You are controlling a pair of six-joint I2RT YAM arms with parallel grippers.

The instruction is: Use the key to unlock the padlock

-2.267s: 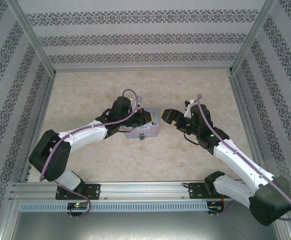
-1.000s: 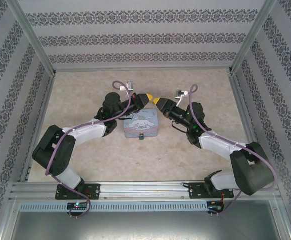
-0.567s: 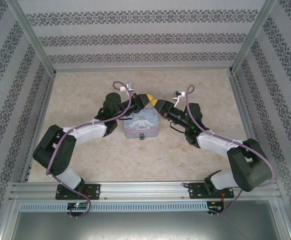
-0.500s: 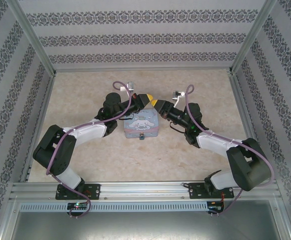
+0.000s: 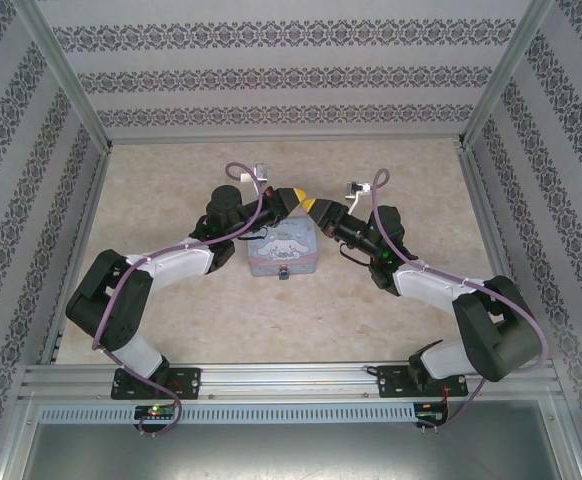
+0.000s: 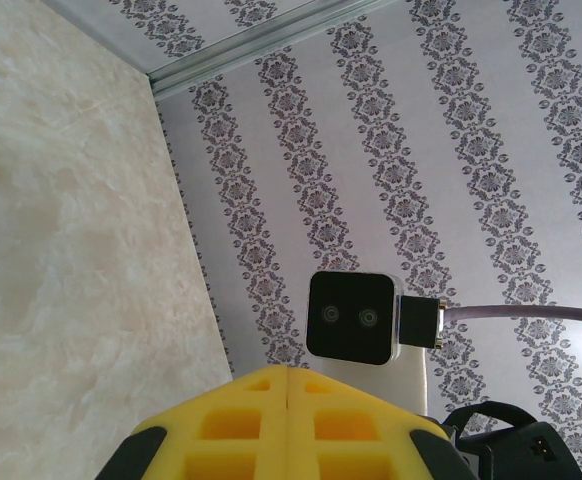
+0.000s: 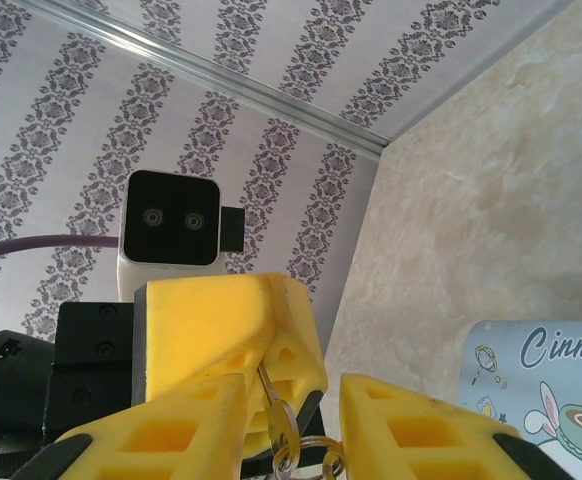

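My left gripper (image 5: 293, 197) is raised above the far edge of the tin, and its yellow fingers (image 6: 288, 420) are pressed together. In the right wrist view the left gripper (image 7: 261, 340) is shut on the blade tip of the small key (image 7: 271, 393). The key's bow and key ring (image 7: 309, 455) hang free below it. My right gripper (image 5: 316, 207) faces the left one tip to tip. It is open (image 7: 293, 398), with the key hanging in the gap between its fingers. The tiny bluish padlock (image 5: 284, 272) sits at the tin's near edge.
The pastel-blue tin (image 5: 283, 250) with the cartoon dog lies on the beige table, below both grippers; its corner (image 7: 541, 380) appears in the right wrist view. Patterned walls enclose the table on three sides. The right wrist camera (image 6: 351, 317) faces the left one.
Since 2.3 s ago both grippers have risen from beside the tin and met tip to tip above its far edge. In the last half second nothing has visibly moved.
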